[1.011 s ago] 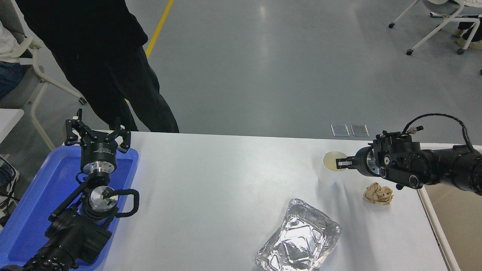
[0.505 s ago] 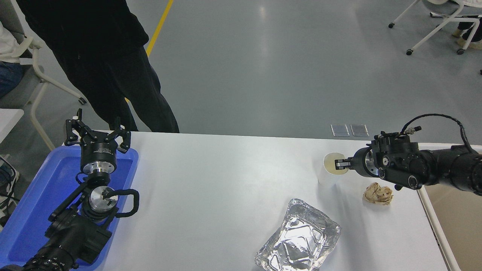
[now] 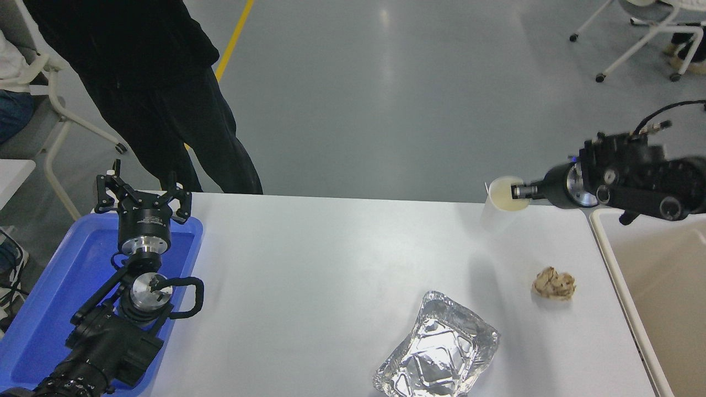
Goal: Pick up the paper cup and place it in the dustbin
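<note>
Gripping the small white tapered paper cup [image 3: 503, 202] by its rim, the black right gripper [image 3: 521, 192] holds it lifted off the white worktop [image 3: 331, 264], its fingers clamped on the rim with one reaching into the pale yellowish inside. The cup hangs near the worktop's far edge, just left of the large cream-beige plastic dustbin [image 3: 656, 286], whose pale rounded rim runs along the worktop's right side. Left of the dustbin lie a crumpled brownish paper ball [image 3: 554, 283] and, farther left and nearer, a crinkled silver foil tray [image 3: 437, 347]. Well away from the dustbin, the black left gripper [image 3: 142, 194] rests over a blue plastic tray [image 3: 49, 298], fingers spread apart. A person in black clothing [image 3: 165, 99] stands beyond the worktop.
</note>
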`<action>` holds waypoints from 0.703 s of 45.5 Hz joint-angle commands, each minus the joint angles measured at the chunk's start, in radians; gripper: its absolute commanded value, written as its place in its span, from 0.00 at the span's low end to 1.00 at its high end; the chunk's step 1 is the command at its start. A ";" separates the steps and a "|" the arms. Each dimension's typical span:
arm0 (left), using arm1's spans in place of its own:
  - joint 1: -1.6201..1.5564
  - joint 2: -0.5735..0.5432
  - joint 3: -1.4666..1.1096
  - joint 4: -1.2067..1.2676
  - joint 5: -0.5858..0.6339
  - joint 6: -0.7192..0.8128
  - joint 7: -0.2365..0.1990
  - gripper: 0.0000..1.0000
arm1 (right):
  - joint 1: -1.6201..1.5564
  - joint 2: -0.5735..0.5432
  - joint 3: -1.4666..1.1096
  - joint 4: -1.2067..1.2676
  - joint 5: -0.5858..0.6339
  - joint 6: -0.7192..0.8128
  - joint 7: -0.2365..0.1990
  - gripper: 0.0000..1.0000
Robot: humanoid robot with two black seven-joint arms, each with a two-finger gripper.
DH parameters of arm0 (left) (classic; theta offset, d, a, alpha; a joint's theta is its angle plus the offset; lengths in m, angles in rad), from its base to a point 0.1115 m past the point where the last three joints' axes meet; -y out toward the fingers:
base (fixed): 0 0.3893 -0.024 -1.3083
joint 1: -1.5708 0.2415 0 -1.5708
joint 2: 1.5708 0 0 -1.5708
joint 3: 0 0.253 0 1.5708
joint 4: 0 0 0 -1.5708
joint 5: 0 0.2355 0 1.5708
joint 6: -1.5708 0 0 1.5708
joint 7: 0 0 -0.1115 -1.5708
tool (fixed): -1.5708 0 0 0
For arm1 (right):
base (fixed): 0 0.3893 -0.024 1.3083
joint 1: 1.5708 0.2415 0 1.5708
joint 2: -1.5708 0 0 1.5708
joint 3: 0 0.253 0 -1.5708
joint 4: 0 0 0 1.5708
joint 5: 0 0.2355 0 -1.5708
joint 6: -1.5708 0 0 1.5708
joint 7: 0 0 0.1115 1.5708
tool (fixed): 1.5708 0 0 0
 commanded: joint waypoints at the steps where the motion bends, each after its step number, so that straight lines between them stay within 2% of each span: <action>1: 0.000 0.000 0.000 0.001 0.001 0.000 0.000 0.99 | 0.231 -0.149 -0.021 0.128 -0.001 0.132 -0.005 0.00; 17: 0.000 0.000 0.000 0.001 0.001 0.000 0.000 0.99 | 0.410 -0.253 -0.004 0.137 0.016 0.290 -0.017 0.00; 25: 0.000 0.000 0.000 0.001 0.001 0.000 -0.001 0.99 | 0.436 -0.281 0.002 0.120 0.099 0.248 -0.031 0.00; 32: 0.000 0.001 0.000 0.001 0.001 0.000 0.000 0.99 | 0.417 -0.387 0.028 0.119 0.119 0.123 -0.042 0.00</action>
